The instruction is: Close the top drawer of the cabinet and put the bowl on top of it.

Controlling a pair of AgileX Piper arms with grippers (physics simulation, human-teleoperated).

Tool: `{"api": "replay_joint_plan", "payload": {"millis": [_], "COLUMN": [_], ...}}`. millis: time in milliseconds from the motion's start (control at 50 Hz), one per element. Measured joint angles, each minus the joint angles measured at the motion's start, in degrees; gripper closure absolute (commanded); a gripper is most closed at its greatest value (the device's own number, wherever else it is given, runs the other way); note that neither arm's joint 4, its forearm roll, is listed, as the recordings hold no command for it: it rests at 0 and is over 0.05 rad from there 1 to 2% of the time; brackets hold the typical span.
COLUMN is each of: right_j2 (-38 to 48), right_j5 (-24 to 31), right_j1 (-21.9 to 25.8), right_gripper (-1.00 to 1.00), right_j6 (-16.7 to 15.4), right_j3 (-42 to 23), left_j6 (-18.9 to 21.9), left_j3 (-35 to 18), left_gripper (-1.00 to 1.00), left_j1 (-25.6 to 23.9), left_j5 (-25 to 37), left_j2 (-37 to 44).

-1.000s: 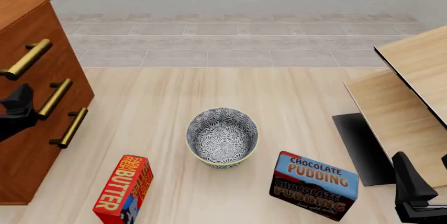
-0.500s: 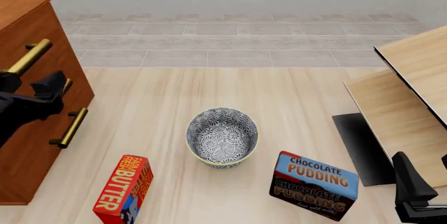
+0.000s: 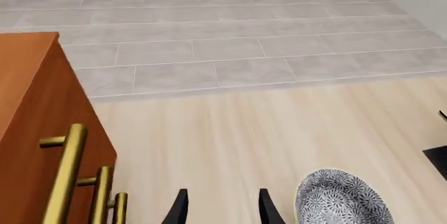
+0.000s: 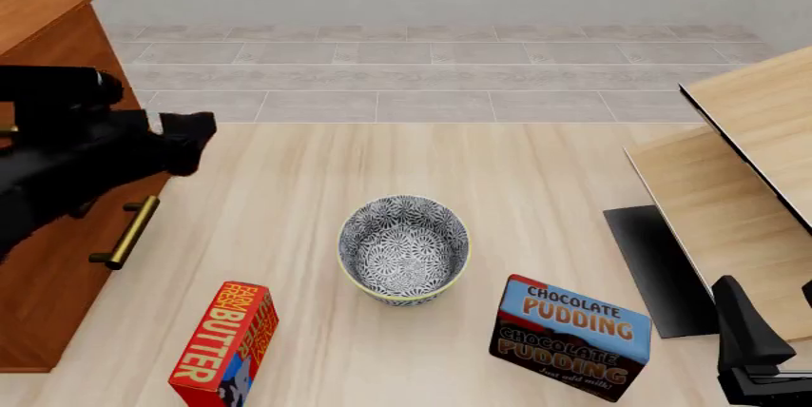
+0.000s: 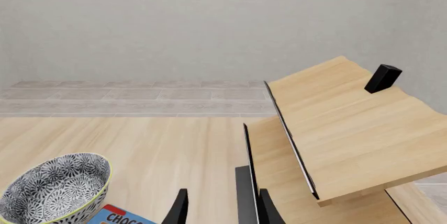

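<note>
The reddish-brown cabinet stands at the left edge. My left arm crosses its front and hides the top drawer's handle in the front view. The left wrist view shows the top drawer's brass handle above the two lower handles. My left gripper hovers just right of the cabinet's upper front, open, holding nothing. The patterned bowl sits upright on the table's middle, also seen as the bowl and the bowl. My right gripper rests open at the near right, its fingertips empty.
A red butter box stands near the front, left of the bowl. A chocolate pudding box stands to the bowl's right. Pale wooden furniture fills the right side, with a small black block on it.
My left arm has risen and swung right along the cabinet front, from the lower handles up to the top handle's height. The bowl, boxes and right arm have not moved.
</note>
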Motion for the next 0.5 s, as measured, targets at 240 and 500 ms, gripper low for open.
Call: {"api": "replay_joint_plan", "payload": {"millis": [240, 500], "right_j2": [0.0, 0.0], "right_j5": [0.0, 0.0], "right_j1": [0.0, 0.0], "right_gripper": [-1.00, -1.00], "right_j6": [0.0, 0.0], "right_j3": [0.0, 0.0], "left_j6": [1.0, 3.8], "left_j3": [-5.9, -11.7], "left_gripper": [-1.00, -1.00], "left_j1": [-4.4, -7.5], "left_j5": [5.9, 12.3], "left_j2": [6.7, 12.9]}}
